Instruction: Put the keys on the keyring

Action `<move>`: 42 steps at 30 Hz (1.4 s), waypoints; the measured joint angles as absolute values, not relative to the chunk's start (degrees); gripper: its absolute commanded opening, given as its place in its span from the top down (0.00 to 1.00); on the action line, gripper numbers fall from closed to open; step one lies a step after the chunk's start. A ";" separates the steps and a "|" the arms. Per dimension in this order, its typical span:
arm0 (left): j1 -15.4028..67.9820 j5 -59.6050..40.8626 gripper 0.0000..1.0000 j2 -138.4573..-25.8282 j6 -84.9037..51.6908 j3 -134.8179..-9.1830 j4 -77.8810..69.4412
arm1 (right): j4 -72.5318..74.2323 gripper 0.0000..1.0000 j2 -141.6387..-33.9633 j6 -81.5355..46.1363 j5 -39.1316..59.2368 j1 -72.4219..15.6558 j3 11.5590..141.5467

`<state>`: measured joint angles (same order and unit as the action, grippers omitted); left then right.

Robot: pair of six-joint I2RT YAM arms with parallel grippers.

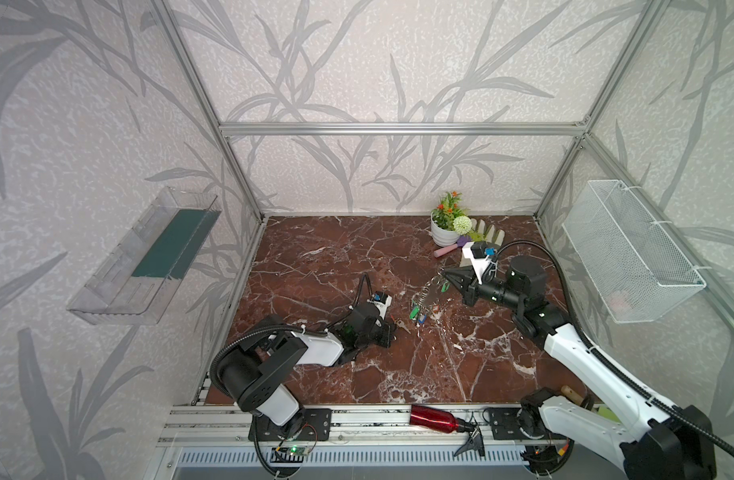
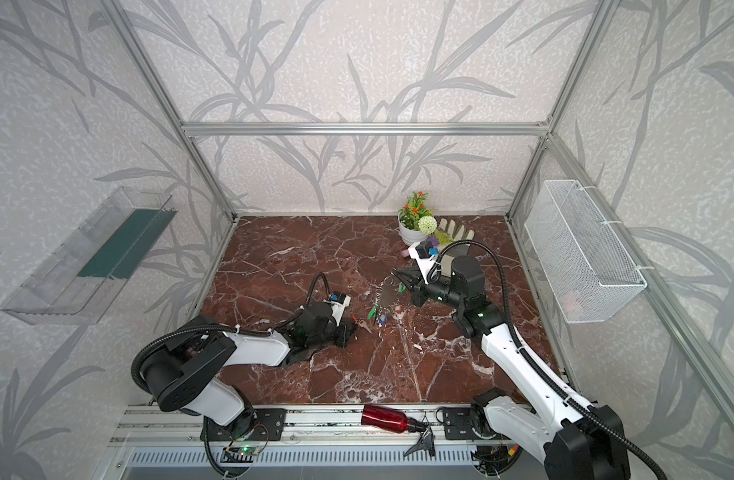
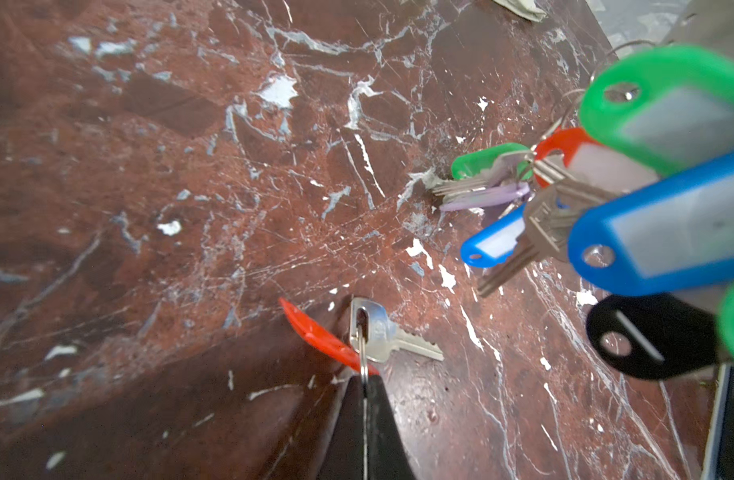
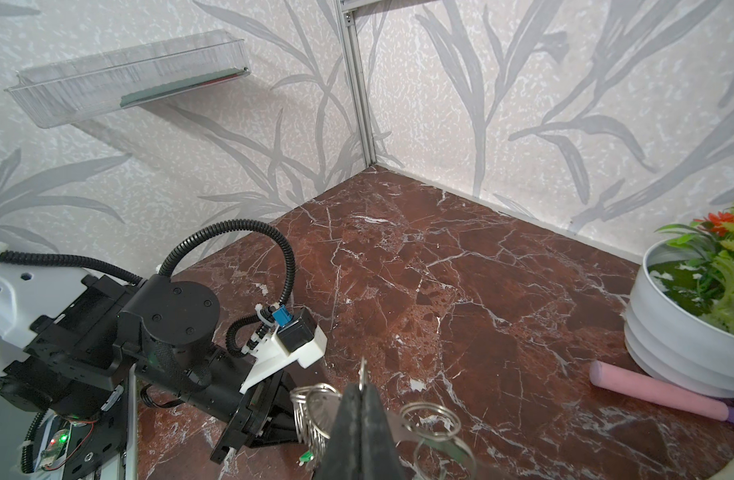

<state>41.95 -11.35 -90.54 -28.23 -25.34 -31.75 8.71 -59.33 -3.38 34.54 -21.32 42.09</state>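
Observation:
In the left wrist view my left gripper (image 3: 364, 379) is shut on the small split ring of a loose silver key (image 3: 382, 332). Its red-orange tag (image 3: 315, 332) stands edge-on beside it, low over the marble. In both top views this key (image 1: 403, 326) (image 2: 365, 325) sits just left of the keyring (image 1: 429, 295) (image 2: 385, 296). The keyring is a grey plate that hangs tilted, its lower end with green and blue tags (image 1: 417, 313) near the table. My right gripper (image 4: 362, 387) (image 1: 446, 276) is shut on one split ring at its upper end. More rings (image 4: 429, 415) fan out beside the fingers.
A white plant pot (image 1: 444, 232), a glove (image 1: 488, 237) and a pink stick (image 1: 446, 250) lie at the back right. A red bottle (image 1: 434, 417) rests on the front rail. A wire basket (image 1: 631, 253) and a clear shelf (image 1: 149, 257) hang on the side walls.

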 measured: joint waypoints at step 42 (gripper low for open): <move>31.38 -24.27 0.53 -55.29 1.78 -42.81 -5.50 | 12.56 1.00 -68.45 -0.84 52.90 -20.95 48.34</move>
<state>31.38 -24.27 -55.29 1.78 -42.81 -5.50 12.56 -68.45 -0.84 52.90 -20.95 48.34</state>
